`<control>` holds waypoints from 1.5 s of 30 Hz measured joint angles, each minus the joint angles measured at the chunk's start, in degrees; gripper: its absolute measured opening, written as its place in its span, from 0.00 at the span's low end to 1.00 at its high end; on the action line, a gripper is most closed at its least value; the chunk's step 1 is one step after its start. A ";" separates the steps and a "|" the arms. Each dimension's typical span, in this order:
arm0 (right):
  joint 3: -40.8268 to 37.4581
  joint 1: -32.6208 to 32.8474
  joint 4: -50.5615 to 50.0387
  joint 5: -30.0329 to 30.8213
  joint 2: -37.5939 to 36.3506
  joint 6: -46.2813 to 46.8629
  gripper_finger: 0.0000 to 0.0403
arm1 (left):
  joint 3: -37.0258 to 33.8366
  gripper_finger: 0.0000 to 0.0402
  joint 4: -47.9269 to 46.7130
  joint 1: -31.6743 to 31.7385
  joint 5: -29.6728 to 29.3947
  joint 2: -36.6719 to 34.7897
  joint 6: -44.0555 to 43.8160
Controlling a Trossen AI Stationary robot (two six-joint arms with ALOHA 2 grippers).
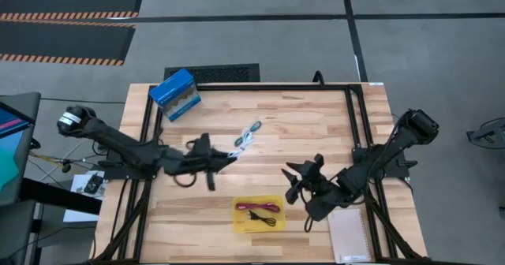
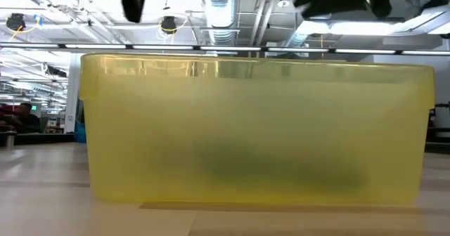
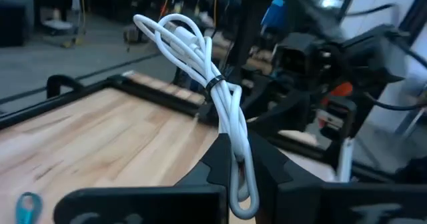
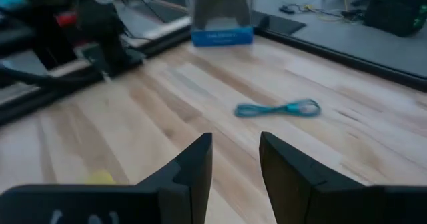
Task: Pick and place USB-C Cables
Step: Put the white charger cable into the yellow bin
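Note:
My left gripper (image 1: pixel 231 158) is over the table's middle, shut on a white USB-C cable (image 3: pixel 200 57), a coiled bundle bound by a dark tie. A teal cable (image 1: pixel 253 128) lies flat on the wood just beyond it, also in the right wrist view (image 4: pixel 277 109). A red cable (image 1: pixel 254 207) and a black cable (image 1: pixel 263 217) lie in the yellow tray (image 1: pixel 239 224) near the front edge. My right gripper (image 1: pixel 296 184) hovers right of the tray, open with nothing between its fingers (image 4: pixel 235 147). My left gripper pinches the white bundle between its two fingers near one looped end (image 3: pixel 237 141). The fingers come level from the table's left side. The bundle's longer part juts out past the fingertips and rises, clear of the table; the short loop (image 3: pixel 244 204) hangs back between the fingers.
A blue box (image 1: pixel 175 94) stands at the table's far left corner. A white notepad (image 1: pixel 349 235) lies at the near right corner. In the low view the yellow tray's wall (image 2: pixel 253 130) fills most of the picture. Black frame rails (image 1: pixel 347 86) run along the table's edges.

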 joint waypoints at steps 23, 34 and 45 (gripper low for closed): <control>-4.37 -12.60 54.46 -34.17 0.01 -35.42 0.62 | -9.75 0.04 59.74 -11.93 -0.46 23.34 15.70; -4.42 -11.60 56.06 -35.23 0.02 -38.55 0.63 | -2.89 0.04 59.87 -7.56 3.96 27.43 18.55; -4.42 -12.14 58.08 -36.63 0.02 -40.52 0.63 | 0.82 0.04 54.07 -3.96 10.05 27.43 19.14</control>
